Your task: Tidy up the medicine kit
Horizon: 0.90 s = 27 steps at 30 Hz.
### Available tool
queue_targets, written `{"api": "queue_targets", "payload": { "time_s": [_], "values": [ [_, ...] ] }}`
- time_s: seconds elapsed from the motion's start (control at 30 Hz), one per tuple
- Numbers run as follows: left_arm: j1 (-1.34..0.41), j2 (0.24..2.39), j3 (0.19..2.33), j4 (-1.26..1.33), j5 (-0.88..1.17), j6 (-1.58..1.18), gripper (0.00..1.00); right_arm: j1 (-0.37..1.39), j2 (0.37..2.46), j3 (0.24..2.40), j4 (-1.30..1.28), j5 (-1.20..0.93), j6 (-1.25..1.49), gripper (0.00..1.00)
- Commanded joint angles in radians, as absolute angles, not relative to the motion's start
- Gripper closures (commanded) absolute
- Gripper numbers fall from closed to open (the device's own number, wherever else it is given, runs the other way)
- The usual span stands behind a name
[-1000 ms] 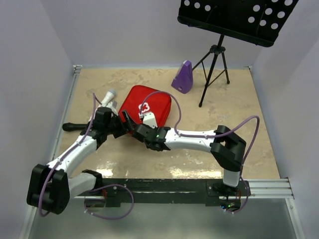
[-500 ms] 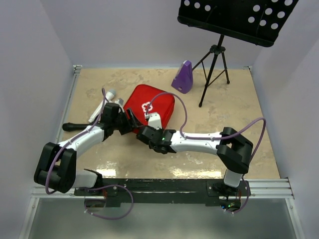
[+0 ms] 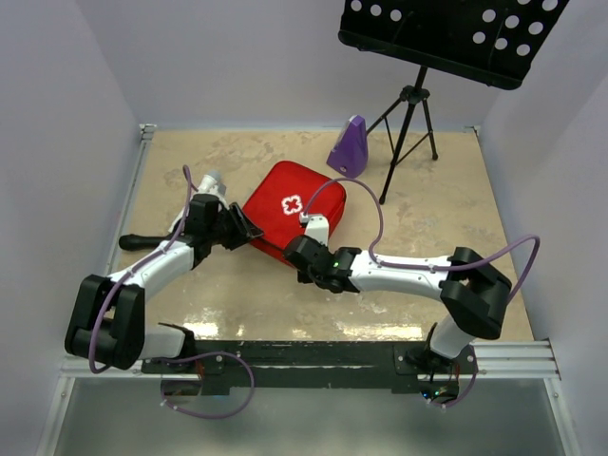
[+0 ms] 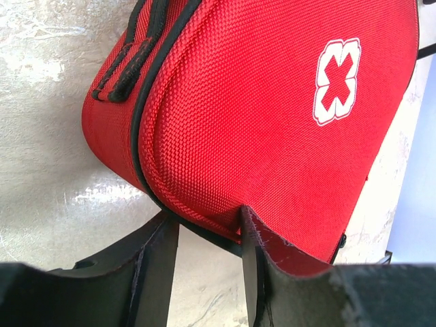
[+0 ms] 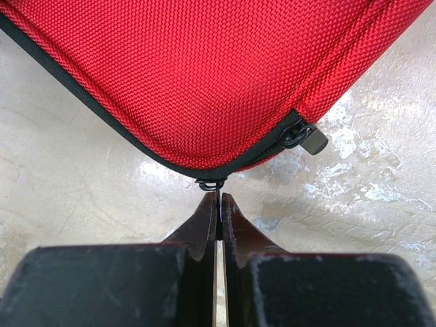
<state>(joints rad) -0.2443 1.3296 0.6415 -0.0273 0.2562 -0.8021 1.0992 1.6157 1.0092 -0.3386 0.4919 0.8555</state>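
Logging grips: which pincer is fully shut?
The right pincer, pressed closed at the zip of the medicine kit; the left pincer stands open around its edge.

Shows the medicine kit [image 3: 294,204] lying on the middle of the surface [image 3: 456,218], the left claw [image 3: 249,231] at its left edge, the right claw [image 3: 293,247] at its near edge, a metronome-shaped object [image 3: 350,147] behind it, and a music stand [image 3: 408,133] further right.

Pale lilac walls [image 3: 237,57], beige marbled tabletop [image 3: 427,218], black perforated music stand [image 3: 446,33] back right
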Motion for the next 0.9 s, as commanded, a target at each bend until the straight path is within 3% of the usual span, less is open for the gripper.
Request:
{"api": "queue_targets", "payload": {
  "time_s": [0.0, 0.17, 0.3, 0.47, 0.53, 0.67, 0.73, 0.87],
  "values": [
    [-0.181, 1.374, 0.632, -0.052, 0.014, -0.735, 0.57, 1.086, 1.562, 0.973, -0.571, 0.522, 0.856, 1.00],
    [-0.144, 1.400, 0.632, -0.029, 0.040, -0.738, 0.62, 1.071, 1.522, 0.950, -0.595, 0.503, 0.841, 1.00],
    [-0.117, 1.431, 0.634, -0.017, 0.063, -0.742, 0.81, 1.072, 1.488, 0.931, -0.621, 0.480, 0.847, 1.00],
    [-0.110, 1.439, 0.638, -0.020, 0.063, -0.741, 0.84, 1.071, 1.479, 0.928, -0.652, 0.499, 0.884, 1.00],
    [-0.110, 1.434, 0.644, -0.029, 0.075, -0.732, 0.78, 1.071, 1.479, 0.930, -0.649, 0.495, 0.884, 0.95],
    [-0.110, 1.434, 0.686, -0.081, 0.117, -0.712, 0.52, 1.071, 1.441, 0.959, -0.649, 0.508, 0.876, 0.59],
    [-0.112, 1.408, 0.692, -0.103, 0.126, -0.704, 0.45, 1.071, 1.421, 0.989, -0.652, 0.517, 0.868, 0.46],
    [-0.112, 1.323, 0.687, -0.149, 0.121, -0.686, 0.34, 1.071, 1.393, 1.058, -0.660, 0.532, 0.858, 0.33]
  ]
}}
